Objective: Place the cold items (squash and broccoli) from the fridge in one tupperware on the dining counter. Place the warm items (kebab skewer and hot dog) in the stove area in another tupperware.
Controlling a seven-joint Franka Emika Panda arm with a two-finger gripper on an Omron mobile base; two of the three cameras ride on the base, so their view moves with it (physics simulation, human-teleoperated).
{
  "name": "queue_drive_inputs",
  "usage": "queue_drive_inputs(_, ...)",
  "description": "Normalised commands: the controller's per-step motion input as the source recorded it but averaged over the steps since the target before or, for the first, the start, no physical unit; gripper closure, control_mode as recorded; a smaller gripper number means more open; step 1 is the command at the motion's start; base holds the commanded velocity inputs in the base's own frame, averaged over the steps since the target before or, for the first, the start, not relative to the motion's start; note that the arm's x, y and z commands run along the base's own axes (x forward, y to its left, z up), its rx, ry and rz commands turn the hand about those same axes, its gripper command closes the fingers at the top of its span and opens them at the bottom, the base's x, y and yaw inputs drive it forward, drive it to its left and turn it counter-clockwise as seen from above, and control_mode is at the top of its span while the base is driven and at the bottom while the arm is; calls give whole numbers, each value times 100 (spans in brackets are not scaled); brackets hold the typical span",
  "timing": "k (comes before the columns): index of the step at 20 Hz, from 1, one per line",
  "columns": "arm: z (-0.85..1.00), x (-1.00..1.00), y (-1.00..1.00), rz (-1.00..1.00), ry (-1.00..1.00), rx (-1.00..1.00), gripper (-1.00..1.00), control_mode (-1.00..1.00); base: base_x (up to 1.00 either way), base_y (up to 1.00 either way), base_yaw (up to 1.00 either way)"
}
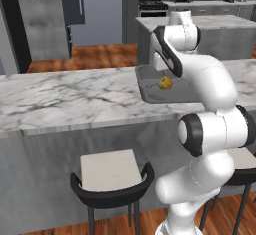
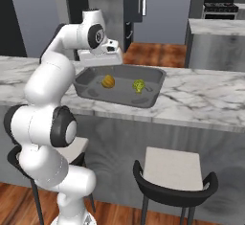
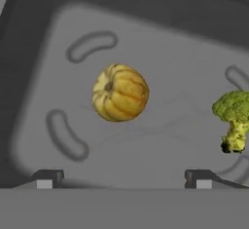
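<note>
Two items in grey tupperware [image 2: 155, 92], squash [image 3: 120, 92], broccoli [image 3: 234, 118], apart

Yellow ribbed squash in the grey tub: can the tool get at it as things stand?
Probably yes. The open tool hangs above the yellow ribbed squash in the grey tub; the green broccoli lies apart.

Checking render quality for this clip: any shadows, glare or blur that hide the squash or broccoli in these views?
Hand view: squash and broccoli sharp, evenly lit, faint shadows on the tupperware floor. Right base view: both small but clear, no glare. Left base view: arm covers part of the tupperware.
</note>
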Motion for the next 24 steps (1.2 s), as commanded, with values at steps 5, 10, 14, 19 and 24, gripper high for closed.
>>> queue_drive_inputs(5, 44, -91, 0, -1, -6, 0, -100, -100, 0, 0, 0)
queue_drive_inputs(10, 39, -99, 0, -2, -9, 0, -100, -100, 0, 0, 0)
queue_drive_inputs(14, 27, -100, 0, -4, -11, 5, -100, -100, 0, 0, 0)
queue_drive_inputs(19, 16, -100, 0, -5, -14, 8, -100, -100, 0, 0, 0)
queue_drive_inputs(24, 11, -100, 1, 0, -24, 9, -100, -100, 0, 0, 0)
